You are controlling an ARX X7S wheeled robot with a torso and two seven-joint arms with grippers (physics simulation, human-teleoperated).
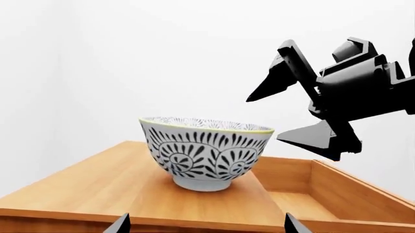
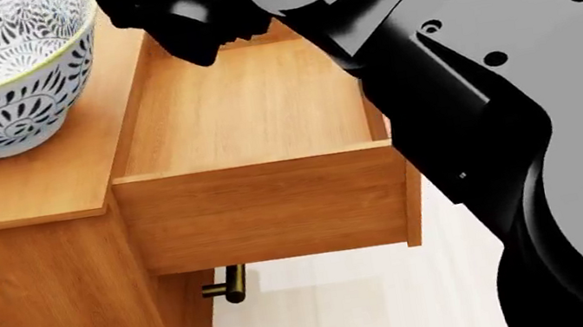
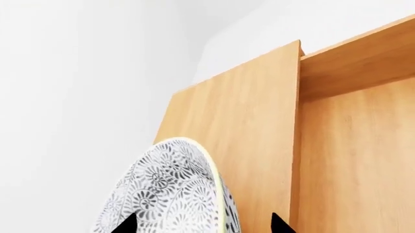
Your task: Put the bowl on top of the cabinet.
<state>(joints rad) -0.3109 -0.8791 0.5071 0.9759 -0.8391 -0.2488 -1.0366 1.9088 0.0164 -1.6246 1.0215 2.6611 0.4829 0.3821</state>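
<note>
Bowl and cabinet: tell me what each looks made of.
Bowl: looks like glazed ceramic, going by its smooth white body, dark printed floral pattern and thin yellow-green rim, though a render leaves this open. Cabinet: looks like honey-brown wood or wood veneer with a matte finish and visible straight grain on its top and open drawer.
</note>
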